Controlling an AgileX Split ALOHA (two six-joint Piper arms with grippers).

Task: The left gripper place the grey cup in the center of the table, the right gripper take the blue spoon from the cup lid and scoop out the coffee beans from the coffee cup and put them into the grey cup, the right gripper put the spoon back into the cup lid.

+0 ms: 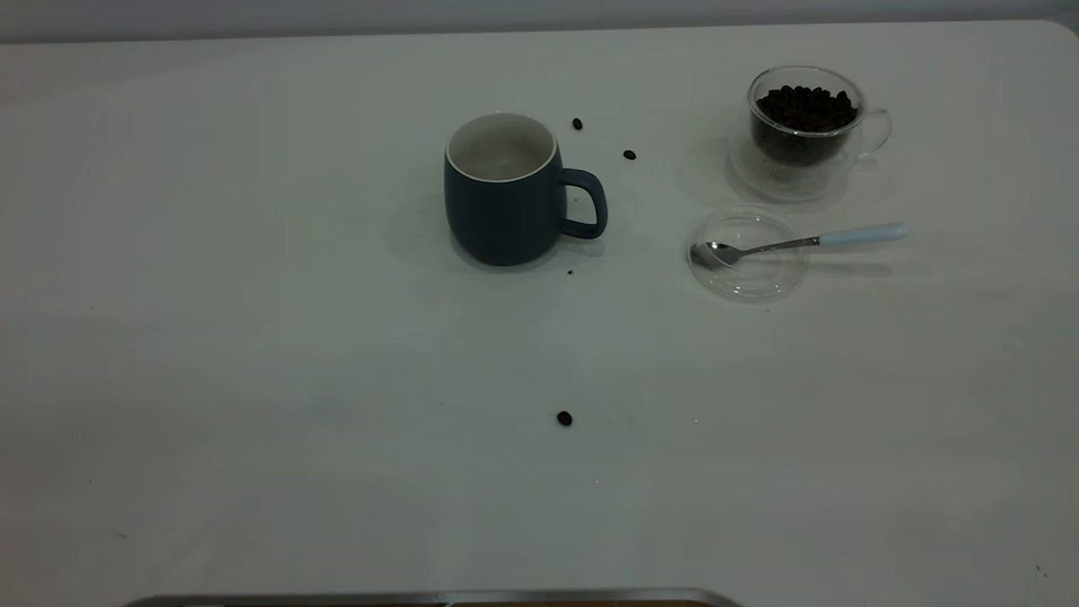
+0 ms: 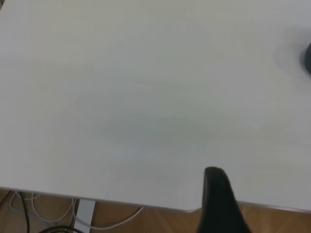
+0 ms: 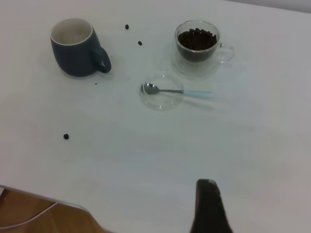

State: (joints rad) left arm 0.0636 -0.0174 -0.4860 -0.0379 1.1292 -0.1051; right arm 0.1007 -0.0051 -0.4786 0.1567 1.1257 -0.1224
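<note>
The grey cup (image 1: 506,198), a dark mug with a white inside, stands upright near the table's middle, handle toward the right; it also shows in the right wrist view (image 3: 75,48). The glass coffee cup (image 1: 805,126) full of beans stands at the far right (image 3: 197,43). The clear cup lid (image 1: 746,257) lies in front of it, and the blue-handled spoon (image 1: 792,244) rests with its bowl in the lid (image 3: 177,91). Neither arm shows in the exterior view. My left gripper (image 2: 216,194) hovers over the table's edge, far from the cups. My right gripper (image 3: 209,204) is held back near the front edge, well short of the lid.
Three loose coffee beans lie on the white table (image 1: 253,379): two behind the grey cup (image 1: 577,124) (image 1: 629,154) and one in front (image 1: 564,418). Cables and a wooden floor show past the table edge (image 2: 97,196).
</note>
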